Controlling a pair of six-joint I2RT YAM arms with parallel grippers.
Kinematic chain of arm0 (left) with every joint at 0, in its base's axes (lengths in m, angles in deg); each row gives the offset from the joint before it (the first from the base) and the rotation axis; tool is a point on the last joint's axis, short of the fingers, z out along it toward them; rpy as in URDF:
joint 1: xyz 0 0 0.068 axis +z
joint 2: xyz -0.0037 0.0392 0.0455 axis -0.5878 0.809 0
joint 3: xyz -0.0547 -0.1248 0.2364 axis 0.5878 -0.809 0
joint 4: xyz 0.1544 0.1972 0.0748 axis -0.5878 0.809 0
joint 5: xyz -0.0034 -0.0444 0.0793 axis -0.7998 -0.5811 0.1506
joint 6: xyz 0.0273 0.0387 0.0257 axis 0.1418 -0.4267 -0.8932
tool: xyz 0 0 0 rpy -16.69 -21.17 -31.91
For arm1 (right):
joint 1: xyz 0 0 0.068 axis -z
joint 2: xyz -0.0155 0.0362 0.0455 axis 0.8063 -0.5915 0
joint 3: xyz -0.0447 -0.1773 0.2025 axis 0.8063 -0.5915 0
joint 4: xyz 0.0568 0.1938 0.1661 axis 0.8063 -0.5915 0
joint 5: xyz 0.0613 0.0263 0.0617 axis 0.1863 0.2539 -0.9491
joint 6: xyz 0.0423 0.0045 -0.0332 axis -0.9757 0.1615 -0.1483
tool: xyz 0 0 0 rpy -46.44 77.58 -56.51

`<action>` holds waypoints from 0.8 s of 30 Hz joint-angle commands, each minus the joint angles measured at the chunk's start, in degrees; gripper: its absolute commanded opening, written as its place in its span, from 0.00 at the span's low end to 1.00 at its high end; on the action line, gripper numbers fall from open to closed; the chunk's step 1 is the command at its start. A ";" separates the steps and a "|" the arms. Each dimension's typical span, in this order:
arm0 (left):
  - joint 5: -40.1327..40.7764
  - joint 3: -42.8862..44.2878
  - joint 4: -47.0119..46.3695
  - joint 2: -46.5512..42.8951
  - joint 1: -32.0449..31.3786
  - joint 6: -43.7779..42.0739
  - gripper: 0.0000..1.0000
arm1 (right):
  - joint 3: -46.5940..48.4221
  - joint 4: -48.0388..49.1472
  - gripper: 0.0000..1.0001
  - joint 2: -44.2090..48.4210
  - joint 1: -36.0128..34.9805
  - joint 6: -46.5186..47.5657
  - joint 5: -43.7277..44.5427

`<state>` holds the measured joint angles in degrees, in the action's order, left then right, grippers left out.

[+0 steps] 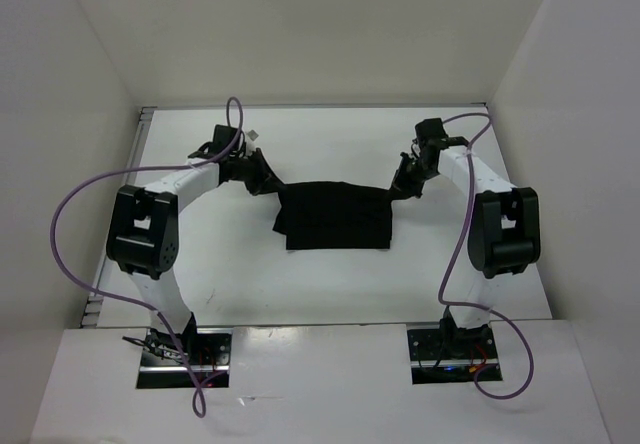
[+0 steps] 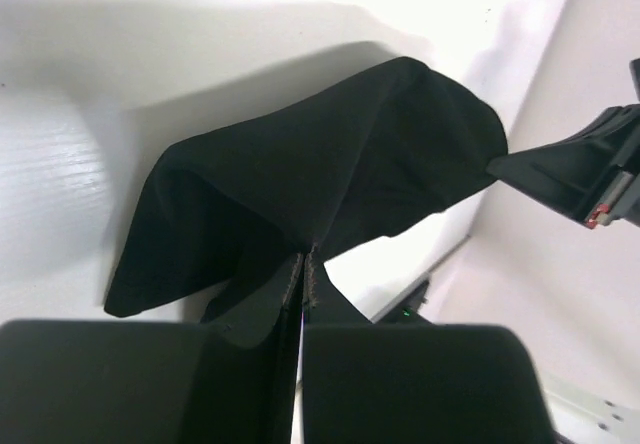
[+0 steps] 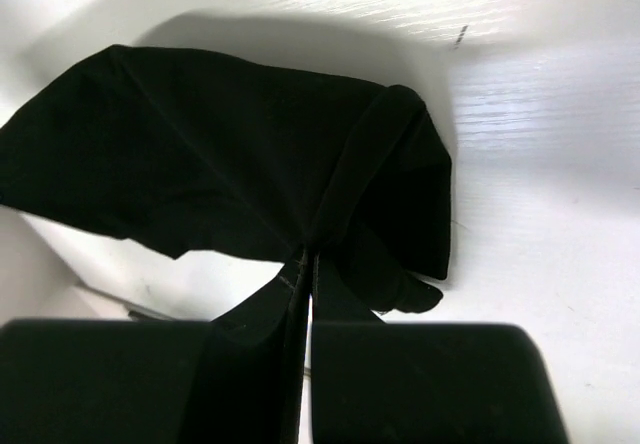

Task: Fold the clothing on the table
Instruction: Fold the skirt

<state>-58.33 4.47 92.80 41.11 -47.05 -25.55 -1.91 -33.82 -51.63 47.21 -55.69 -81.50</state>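
My left gripper (image 1: 271,183) was pressed tightly together, and what it pinched was the clothing (image 1: 335,216), at the garment's far left corner. From my left wrist, the gripper (image 2: 303,260) showed its jaws meeting flat with only a thin seam between them, and the black fabric (image 2: 330,174) was bunched right at the tips. From there the cloth fanned away in soft folds, one lobe drooping to the left and another stretching towards my other arm.

My right gripper (image 1: 399,186) was clamped just as tightly on the far right corner. In the left wrist view it (image 2: 565,169) showed at the right edge, touching the end of the cloth. From my right wrist, the gripper (image 3: 305,260) also had its jaws closed with no gap, and the clothing (image 3: 230,154) was gathered into them, with a long fold running away from the tips.

The garment spanned the space between my two grippers over the middle of the table (image 1: 330,289). It was raised at the two held corners, with its shadow on the white surface (image 2: 60,184) beneath. I could not tell whether its near edge touched the table.
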 commanded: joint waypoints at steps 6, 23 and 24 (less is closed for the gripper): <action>-14.76 1.95 -6.42 6.78 5.42 9.30 0.00 | 2.63 -0.52 0.00 -2.35 4.05 1.30 -11.16; -23.39 14.24 -19.42 16.88 9.12 26.71 0.00 | 6.06 2.90 0.00 -10.00 10.22 0.07 -23.82; -23.39 14.25 -20.92 17.59 9.12 29.24 0.00 | 6.75 3.43 0.00 -10.69 10.74 -0.45 -24.35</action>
<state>-79.31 16.62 77.96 55.95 -38.35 -3.06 1.50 -32.36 -61.25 56.76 -55.53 -102.01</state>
